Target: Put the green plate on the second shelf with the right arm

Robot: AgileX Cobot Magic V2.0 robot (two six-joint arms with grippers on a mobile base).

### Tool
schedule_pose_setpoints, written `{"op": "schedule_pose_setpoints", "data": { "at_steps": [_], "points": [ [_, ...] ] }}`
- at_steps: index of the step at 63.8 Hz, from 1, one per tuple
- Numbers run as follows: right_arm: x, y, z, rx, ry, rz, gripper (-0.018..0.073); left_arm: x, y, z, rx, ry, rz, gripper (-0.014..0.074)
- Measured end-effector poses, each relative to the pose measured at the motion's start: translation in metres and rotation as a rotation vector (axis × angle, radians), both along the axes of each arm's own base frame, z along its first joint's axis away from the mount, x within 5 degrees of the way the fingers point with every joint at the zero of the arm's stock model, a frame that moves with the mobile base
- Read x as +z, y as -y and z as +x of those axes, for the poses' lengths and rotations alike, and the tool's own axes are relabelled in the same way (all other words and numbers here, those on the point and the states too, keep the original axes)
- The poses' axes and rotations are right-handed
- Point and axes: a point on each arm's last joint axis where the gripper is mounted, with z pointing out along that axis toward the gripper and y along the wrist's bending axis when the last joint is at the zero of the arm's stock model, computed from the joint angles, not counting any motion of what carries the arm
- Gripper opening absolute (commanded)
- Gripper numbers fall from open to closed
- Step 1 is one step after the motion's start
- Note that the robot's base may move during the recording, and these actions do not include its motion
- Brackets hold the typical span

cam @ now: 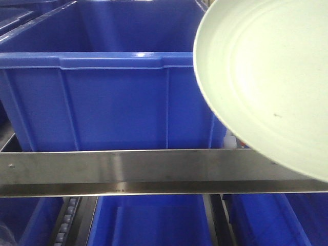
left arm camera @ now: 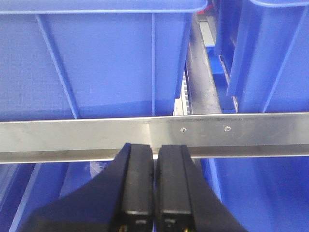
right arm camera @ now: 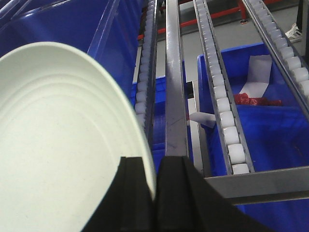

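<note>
The green plate [cam: 266,77] hangs tilted on edge in the upper right of the front view, its lower rim overlapping the steel shelf rail [cam: 128,171] and its left rim just in front of the right corner of the big blue bin [cam: 102,102] standing behind that rail. Left of the plate, the whole bin front and the rail's length lie unobstructed. In the right wrist view the right gripper [right arm camera: 155,193] is clamped on the plate's rim, 1 black finger on each face, with a steel bar [right arm camera: 175,82] and white roller tracks [right arm camera: 219,92] running away just beside the plate's edge. The plate is pale sage, matte, with faint concentric rings, a low upturned rim and a tiny dark speck. A lower blue bin [right arm camera: 270,111] right of the plate holds white paper and something red. The left gripper [left arm camera: 154,193] is clenched with nothing between its fingers, below the rail.
</note>
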Motion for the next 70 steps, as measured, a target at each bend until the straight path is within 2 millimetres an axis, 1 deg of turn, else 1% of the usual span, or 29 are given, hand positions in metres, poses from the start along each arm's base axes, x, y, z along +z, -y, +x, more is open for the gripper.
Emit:
{"op": "schedule_pose_setpoints", "data": {
  "at_steps": [38, 47, 58, 62, 64, 70],
  "points": [
    [0.003, 0.001, 0.001, -0.011, 0.03, 0.003, 0.0055, 0.0, 0.0, 0.0, 0.0, 0.0, 0.0, 0.0125],
    [0.013, 0.0, 0.005, -0.009, 0.03, 0.003, 0.0055, 0.0, 0.0, 0.0, 0.0, 0.0, 0.0, 0.0125],
    [0.042, -0.002, 0.026, -0.006, 0.007, 0.001, 0.0055, 0.0, 0.0, 0.0, 0.0, 0.0, 0.0, 0.0125],
    [0.056, -0.003, 0.04, -0.005, -0.007, 0.0, 0.0055, 0.0, 0.0, 0.0, 0.0, 0.0, 0.0, 0.0125],
    [0.06, -0.004, 0.049, -0.005, -0.022, -0.002, 0.0055, 0.0, 0.0, 0.0, 0.0, 0.0, 0.0, 0.0125],
    [0.081, -0.01, 0.076, 0.013, -0.037, -0.004, 0.0055, 0.0, 0.0, 0.0, 0.0, 0.0, 0.0, 0.0125]
  ]
}}
